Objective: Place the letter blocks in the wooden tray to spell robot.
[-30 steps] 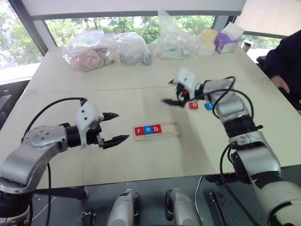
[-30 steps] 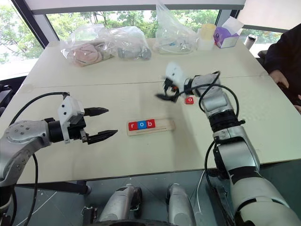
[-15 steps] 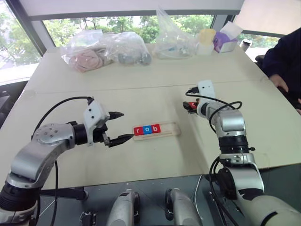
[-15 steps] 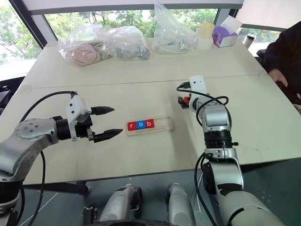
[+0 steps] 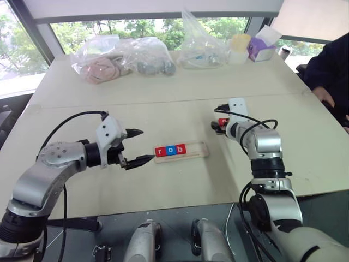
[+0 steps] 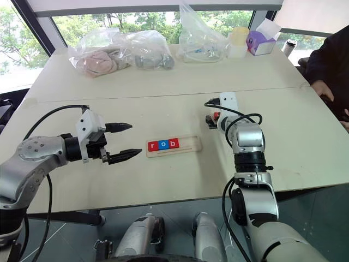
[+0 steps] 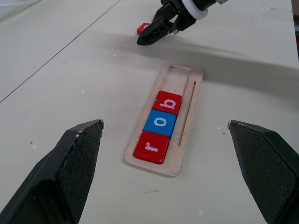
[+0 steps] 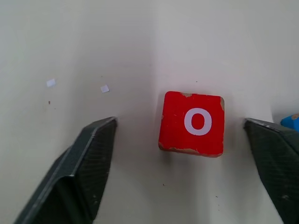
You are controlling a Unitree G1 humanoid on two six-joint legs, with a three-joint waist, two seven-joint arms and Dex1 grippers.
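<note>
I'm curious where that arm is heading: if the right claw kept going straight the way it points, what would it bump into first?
Most likely the red o block, which lies on the table between the right gripper's open fingers, just ahead of them.

Three letter blocks (image 5: 170, 150) sit in the left part of the wooden tray (image 5: 197, 148) at mid-tabletop (image 5: 163, 109). Another block (image 8: 191, 123) lies behind and right of it, between the right pincer (image 8: 182, 172) fingers. The left pincer (image 5: 135, 147) sits left of the tray.
</note>
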